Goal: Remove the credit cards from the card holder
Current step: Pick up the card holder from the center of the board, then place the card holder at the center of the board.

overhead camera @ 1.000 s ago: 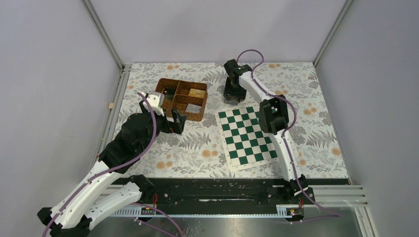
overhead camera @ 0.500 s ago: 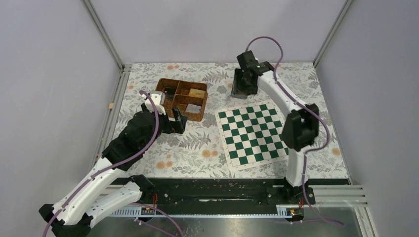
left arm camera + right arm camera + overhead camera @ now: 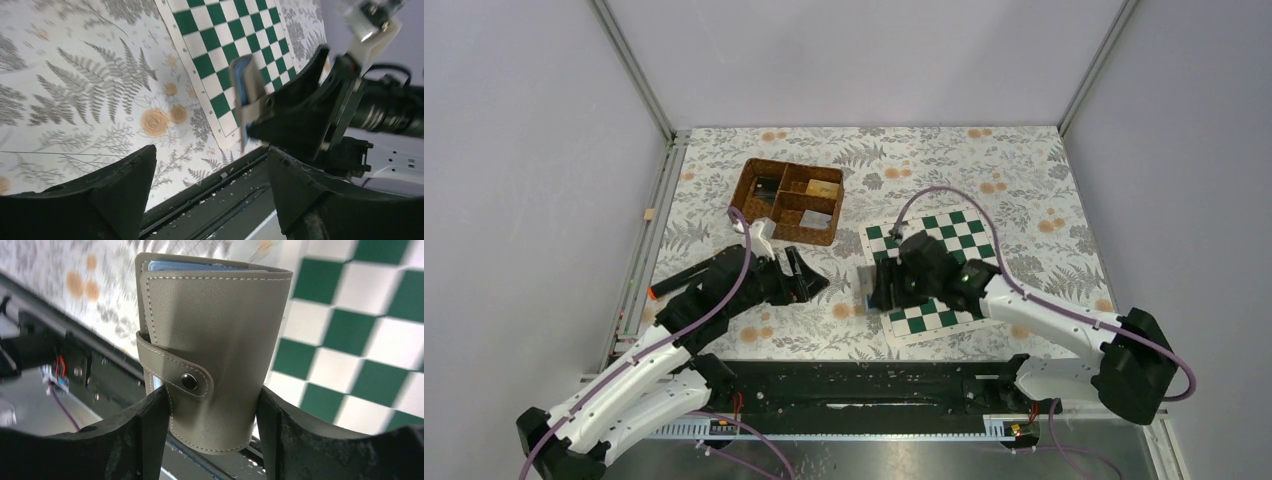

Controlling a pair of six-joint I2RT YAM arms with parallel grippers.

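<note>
Floral tabletop (image 3: 1024, 170) | right gripper (image 3: 210, 401) clamps snapped-shut grey card holder (image 3: 220, 330) by chessboard (image 3: 964, 235) edge | left gripper (image 3: 209, 159) spread, empty

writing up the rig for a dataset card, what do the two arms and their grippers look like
The left arm and right arm match: white links joined by bulky black joints, each trailing a purple cable. The left gripper and right gripper are matte black, with two broad wedge-shaped fingers. A white block sits on the left wrist.

Matt, stitched, leathery card holder (image 3: 215, 330)
</note>
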